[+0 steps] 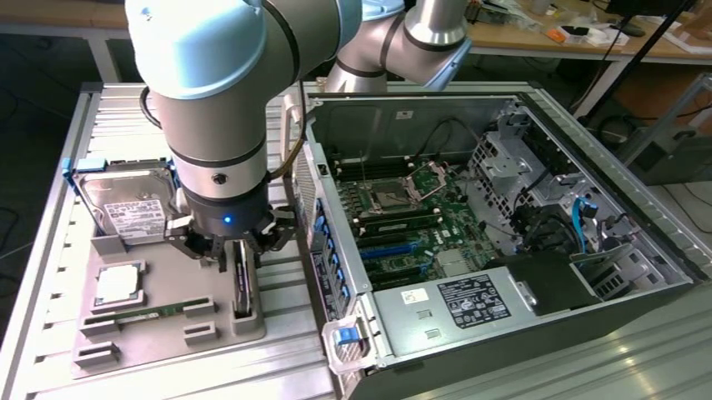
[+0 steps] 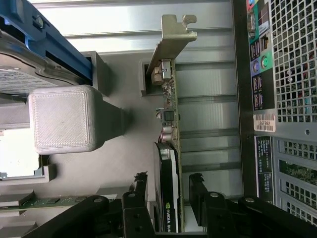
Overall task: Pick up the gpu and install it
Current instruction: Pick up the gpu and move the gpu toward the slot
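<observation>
Black fingers (image 2: 140,186) of your gripper (image 2: 168,182) straddle the gpu (image 2: 171,119).
You can see the jaws spread, a slim gap each side of the card, which stands on edge in its slot of the grey tray (image 1: 162,340), just beside the open computer case (image 1: 501,208).

The hand (image 1: 236,248) is low over the gpu (image 1: 242,292) standing edgewise in the grey tray (image 1: 167,279).
</observation>
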Available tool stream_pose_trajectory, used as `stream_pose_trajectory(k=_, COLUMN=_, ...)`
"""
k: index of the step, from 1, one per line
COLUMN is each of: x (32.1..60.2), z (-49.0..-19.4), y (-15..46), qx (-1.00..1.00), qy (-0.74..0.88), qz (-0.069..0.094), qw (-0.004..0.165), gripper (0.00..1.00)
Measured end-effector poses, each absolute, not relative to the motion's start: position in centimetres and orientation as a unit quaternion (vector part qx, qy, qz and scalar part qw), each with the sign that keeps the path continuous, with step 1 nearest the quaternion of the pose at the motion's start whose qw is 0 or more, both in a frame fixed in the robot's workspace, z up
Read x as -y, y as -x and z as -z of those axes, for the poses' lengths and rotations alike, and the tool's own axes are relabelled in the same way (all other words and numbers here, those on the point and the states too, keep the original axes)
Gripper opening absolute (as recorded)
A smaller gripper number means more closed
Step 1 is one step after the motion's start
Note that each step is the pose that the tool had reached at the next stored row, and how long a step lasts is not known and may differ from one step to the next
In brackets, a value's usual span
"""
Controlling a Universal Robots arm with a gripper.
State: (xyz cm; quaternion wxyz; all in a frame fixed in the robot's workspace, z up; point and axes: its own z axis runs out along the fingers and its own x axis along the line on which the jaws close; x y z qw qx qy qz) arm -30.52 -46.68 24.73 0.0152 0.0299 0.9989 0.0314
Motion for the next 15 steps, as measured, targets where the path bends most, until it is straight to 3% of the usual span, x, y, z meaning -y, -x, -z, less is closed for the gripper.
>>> stream_pose_trajectory(k=9, x=45.62, z=-24.11, y=30.53, qx=-0.999, qy=-0.030, qz=-0.031, qw=0.015, gripper=0.47)
stream_pose_trajectory(k=10, x=45.61, z=-24.11, y=30.53, qx=-0.999, qy=-0.030, qz=-0.031, qw=0.015, gripper=0.45)
stream_pose_trajectory(k=11, x=45.61, z=-24.11, y=30.53, qx=-0.999, qy=-0.030, qz=-0.031, qw=0.015, gripper=0.31)
stream_pose_trajectory(k=15, x=45.61, z=-24.11, y=30.53, qx=-0.999, qy=-0.030, qz=-0.031, qw=0.015, gripper=0.27)
